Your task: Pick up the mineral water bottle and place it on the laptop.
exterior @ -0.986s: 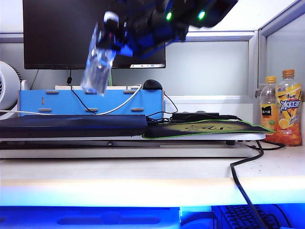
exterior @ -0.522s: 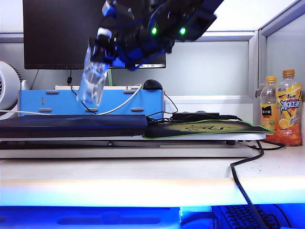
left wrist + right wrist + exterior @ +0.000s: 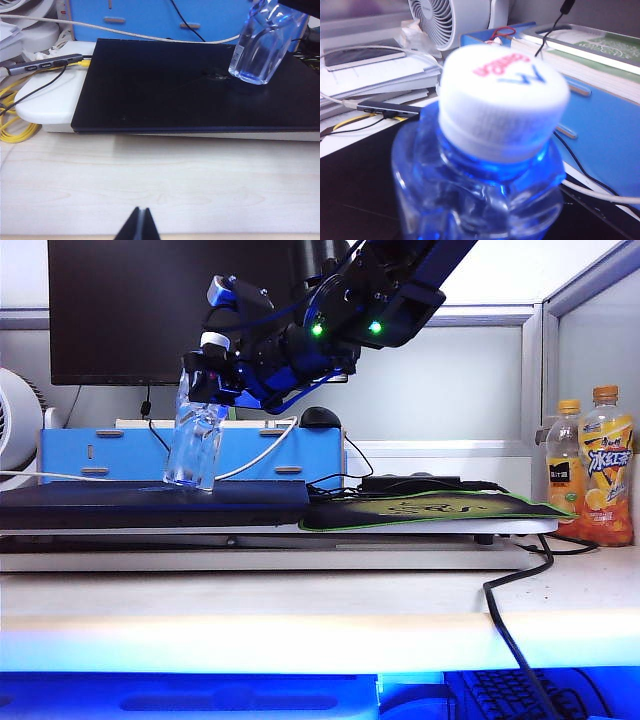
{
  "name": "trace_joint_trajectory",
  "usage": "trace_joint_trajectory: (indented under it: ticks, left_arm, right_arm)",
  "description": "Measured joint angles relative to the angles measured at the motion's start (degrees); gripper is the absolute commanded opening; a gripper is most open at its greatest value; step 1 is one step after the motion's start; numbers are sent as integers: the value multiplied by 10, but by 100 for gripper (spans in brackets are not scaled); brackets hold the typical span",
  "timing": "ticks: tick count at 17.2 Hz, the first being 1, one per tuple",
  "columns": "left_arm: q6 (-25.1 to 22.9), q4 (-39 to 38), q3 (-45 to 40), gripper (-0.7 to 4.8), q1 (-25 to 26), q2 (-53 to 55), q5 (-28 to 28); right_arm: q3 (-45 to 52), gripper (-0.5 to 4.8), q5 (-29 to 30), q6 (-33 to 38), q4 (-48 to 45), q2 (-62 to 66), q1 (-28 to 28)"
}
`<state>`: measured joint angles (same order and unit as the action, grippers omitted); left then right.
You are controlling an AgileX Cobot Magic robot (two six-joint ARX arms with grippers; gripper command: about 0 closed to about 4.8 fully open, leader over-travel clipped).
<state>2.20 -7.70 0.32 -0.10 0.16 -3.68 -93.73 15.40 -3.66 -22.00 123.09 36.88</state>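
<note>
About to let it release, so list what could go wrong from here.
1. The mineral water bottle leans in the right gripper, its base at or just above the laptop; released tilted, it may topple.
2. It sits toward the lid's right end, near the mouse pad; a fall could roll it off.
3. The white cable runs just behind; a fall could snag it.
The left gripper rests shut over the desk, uninvolved.

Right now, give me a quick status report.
Right gripper shut on mineral water bottle, tilted, base at the laptop lid. Left gripper shut, parked near the table edge. Nothing in the way.
</note>
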Motion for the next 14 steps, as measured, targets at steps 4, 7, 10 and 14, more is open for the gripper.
trace_joint_trajectory:
  ticks: [4, 7, 10, 14]
  left_arm:
    - [0, 0, 0, -2, 0, 0, 0]
    - [0, 0, 0, -2, 0, 0, 0]
    - [0, 0, 0, -2, 0, 0, 0]
    - [0, 0, 0, -2, 0, 0, 0]
  right_arm:
    - [-3, 108, -2, -23, 12, -1, 2]
    - [-3, 202, -3, -42, 17, -1, 7]
    - [-3, 323, -4, -46, 19, -1, 10]
    - [-3, 337, -3, -45, 20, -1, 10]
